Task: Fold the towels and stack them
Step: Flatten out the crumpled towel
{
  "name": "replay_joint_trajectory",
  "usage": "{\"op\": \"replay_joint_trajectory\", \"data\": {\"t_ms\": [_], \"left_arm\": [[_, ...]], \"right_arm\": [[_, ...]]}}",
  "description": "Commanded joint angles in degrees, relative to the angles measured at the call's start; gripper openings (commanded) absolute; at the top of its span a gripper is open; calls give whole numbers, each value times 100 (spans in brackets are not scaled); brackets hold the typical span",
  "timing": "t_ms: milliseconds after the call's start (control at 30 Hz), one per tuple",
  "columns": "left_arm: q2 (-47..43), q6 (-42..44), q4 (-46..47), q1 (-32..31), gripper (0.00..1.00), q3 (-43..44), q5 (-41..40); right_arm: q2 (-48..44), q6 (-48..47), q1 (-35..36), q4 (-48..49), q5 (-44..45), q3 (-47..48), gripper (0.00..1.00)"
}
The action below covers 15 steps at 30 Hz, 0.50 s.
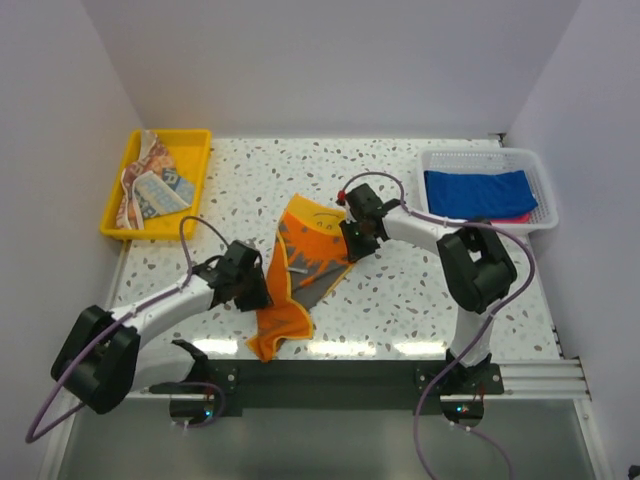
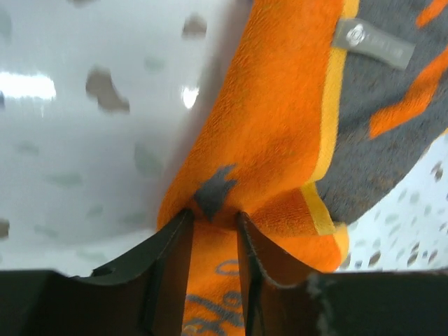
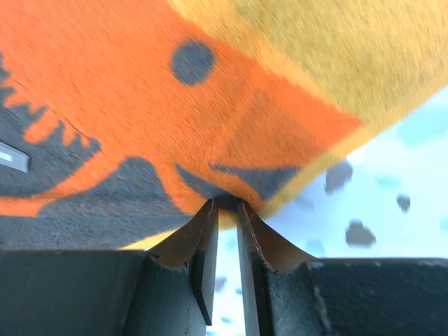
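Observation:
An orange towel with a yellow edge and a grey print (image 1: pixel 300 270) lies rumpled mid-table between both arms. My left gripper (image 1: pixel 262 287) is partly open at its left edge; in the left wrist view a fold of the orange cloth (image 2: pixel 280 126) runs between the fingers of the left gripper (image 2: pixel 213 224). My right gripper (image 1: pixel 350 240) is slightly open at the towel's right edge; in the right wrist view the right gripper's fingers stand apart at the rim of the orange cloth (image 3: pixel 140 91). A blue towel (image 1: pixel 478 192) lies in the basket over a pink one (image 1: pixel 512 215). A printed towel (image 1: pixel 150 185) sits crumpled in the tray.
The yellow tray (image 1: pixel 200 140) stands at the back left and the white mesh basket (image 1: pixel 545 185) at the back right. The speckled table (image 1: pixel 400 300) ends at a black rail near the arm bases. White walls close in the back and sides.

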Motion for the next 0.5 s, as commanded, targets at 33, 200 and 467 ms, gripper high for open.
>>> {"op": "replay_joint_trajectory", "data": {"t_ms": [33, 200, 467], "left_arm": [[-971, -586, -1150, -334, 41, -323, 757], [-1239, -281, -1499, -397, 73, 735, 672], [747, 2066, -1503, 594, 89, 3209, -350]], "right_arm": [[-477, -527, -17, -1050, 189, 1, 23], [-793, -896, -69, -1428, 224, 466, 31], [-258, -853, -597, -1359, 540, 1468, 55]]}}
